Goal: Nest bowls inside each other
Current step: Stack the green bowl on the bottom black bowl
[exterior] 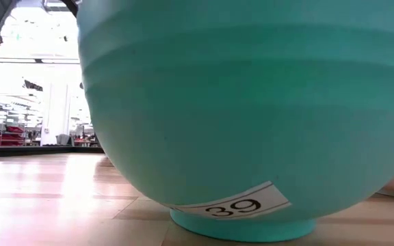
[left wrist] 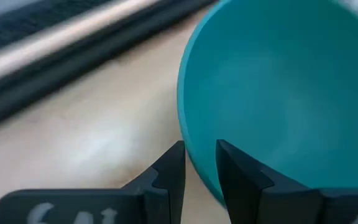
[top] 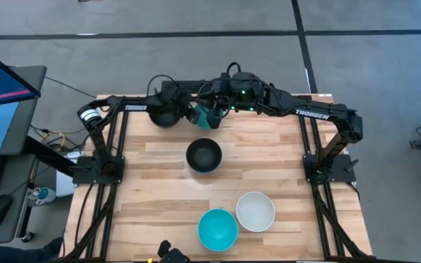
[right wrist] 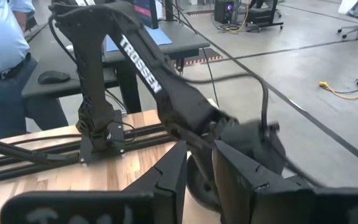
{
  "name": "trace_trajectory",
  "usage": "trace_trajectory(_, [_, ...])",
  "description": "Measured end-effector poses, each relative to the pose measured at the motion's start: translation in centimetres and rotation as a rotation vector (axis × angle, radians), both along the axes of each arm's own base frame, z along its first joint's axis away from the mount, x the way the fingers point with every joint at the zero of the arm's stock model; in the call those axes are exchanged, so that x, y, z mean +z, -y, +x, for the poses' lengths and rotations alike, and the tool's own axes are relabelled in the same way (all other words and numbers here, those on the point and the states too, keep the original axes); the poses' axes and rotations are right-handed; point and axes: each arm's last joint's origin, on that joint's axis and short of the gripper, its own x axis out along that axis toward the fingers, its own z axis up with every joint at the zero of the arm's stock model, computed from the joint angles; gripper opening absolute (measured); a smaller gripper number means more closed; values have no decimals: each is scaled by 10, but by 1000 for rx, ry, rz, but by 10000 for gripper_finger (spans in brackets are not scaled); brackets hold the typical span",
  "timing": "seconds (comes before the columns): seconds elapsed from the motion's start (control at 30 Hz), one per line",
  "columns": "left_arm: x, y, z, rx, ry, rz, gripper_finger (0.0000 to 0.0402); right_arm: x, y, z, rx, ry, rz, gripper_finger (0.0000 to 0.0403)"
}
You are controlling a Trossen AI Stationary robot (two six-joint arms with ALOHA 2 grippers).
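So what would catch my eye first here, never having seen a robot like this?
Probably the blue-green bowl with a 39 sticker, so close to the low camera that it fills that view. Next, the two dark arms meeting at the far edge of the table, where the left claw is about to grip a teal bowl by its rim, the right claw close by. A black bowl sits alone mid-table.
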Motion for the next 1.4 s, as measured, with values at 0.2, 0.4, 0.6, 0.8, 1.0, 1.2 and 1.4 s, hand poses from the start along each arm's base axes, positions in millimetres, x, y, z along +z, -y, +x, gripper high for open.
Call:
trace_trajectory(0.2, [-13,2,12,-14,54,-16,77,0,0,0,1,-3,1,100])
trace_trajectory(0.4, [-12,3,15,-52,68,2,10,-1,0,0,1,-7,2,100])
trace_trajectory(0.6, [-12,9,19,-82,72,-11,2,-1,1,-1,-3,-8,1,100])
trace_trajectory(0.8, [-1,19,26,-118,93,6,1,-1,1,-1,-3,-8,0,100])
trace_trajectory(1.0, [36,21,33,-159,69,97,1,-1,1,-1,-3,-16,2,100])
trace_trajectory(1.2, [70,29,33,-223,-33,133,0,-3,0,-1,1,-31,7,100])
trace_trajectory(1.4, [102,57,28,-332,-85,112,0,-2,-8,-4,72,-56,31,100])
